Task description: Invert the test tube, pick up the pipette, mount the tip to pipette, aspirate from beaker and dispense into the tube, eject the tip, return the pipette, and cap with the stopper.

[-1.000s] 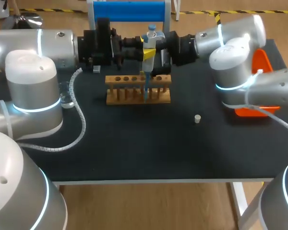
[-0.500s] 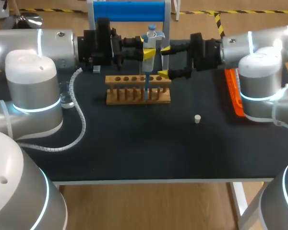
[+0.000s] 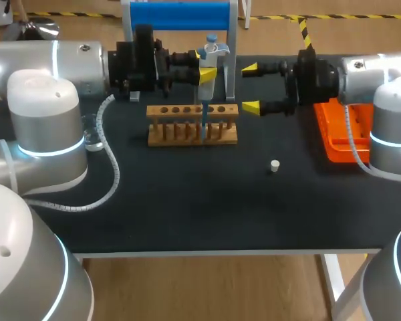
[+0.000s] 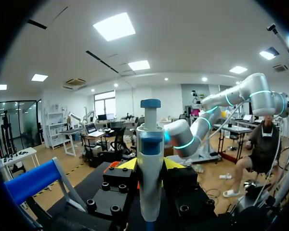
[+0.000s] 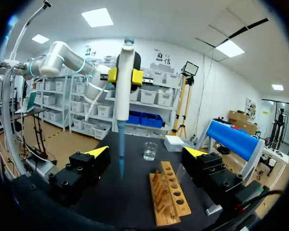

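My left gripper [image 3: 202, 69] is shut on a white pipette [image 3: 208, 61] with a blue plunger knob, held upright above the wooden tube rack [image 3: 192, 126]. Its blue tip [image 3: 204, 124] hangs in the air, clear of the rack's holes; I cannot make out a test tube there. In the left wrist view the pipette [image 4: 150, 163] stands between my yellow fingers [image 4: 126, 164]. My right gripper [image 3: 250, 87] is open, a short way right of the pipette and empty. The right wrist view shows the pipette [image 5: 123, 91] ahead, the rack [image 5: 169, 195] and a glass beaker [image 5: 150, 150]. A small white stopper [image 3: 275, 166] lies on the mat.
An orange tray [image 3: 341, 134] sits at the right under my right arm. The beaker [image 3: 92, 138] is at the left, partly behind my left arm. A blue roll on a stand [image 3: 180, 15] is at the back edge, and a foot of the stand is behind the rack.
My right arm has pulled back to the right, away from the pipette, with its fingers still open, uncovering the orange tray. The left arm and pipette have stayed put.
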`<action>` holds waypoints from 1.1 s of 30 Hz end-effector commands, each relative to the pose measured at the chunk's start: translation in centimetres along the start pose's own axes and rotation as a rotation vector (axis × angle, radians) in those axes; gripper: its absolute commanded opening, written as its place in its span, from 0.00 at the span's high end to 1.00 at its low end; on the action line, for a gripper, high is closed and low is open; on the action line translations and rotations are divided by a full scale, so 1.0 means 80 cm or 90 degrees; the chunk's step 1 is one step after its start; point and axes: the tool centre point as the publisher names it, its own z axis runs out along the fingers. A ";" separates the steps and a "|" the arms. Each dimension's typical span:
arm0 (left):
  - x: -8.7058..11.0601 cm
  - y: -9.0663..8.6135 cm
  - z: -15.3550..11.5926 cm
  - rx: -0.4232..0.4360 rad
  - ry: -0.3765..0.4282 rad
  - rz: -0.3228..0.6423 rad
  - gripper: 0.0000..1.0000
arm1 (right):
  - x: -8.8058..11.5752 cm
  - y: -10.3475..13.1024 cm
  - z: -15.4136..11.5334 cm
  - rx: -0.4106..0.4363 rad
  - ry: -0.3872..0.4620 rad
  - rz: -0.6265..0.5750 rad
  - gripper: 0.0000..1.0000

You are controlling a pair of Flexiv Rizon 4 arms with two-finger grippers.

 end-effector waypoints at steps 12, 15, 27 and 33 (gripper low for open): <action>0.000 0.000 0.001 0.001 -0.001 0.001 1.00 | 0.031 0.040 0.017 -0.070 0.050 0.038 0.00; 0.000 0.000 0.001 0.001 -0.001 0.001 1.00 | 0.041 0.046 0.024 -0.071 0.053 0.038 0.00; 0.000 0.000 0.001 0.001 -0.001 0.001 1.00 | 0.053 0.067 0.061 -0.079 0.055 0.069 0.00; 0.000 0.000 0.001 0.001 -0.001 0.001 1.00 | 0.048 0.073 0.079 -0.084 0.051 0.082 0.00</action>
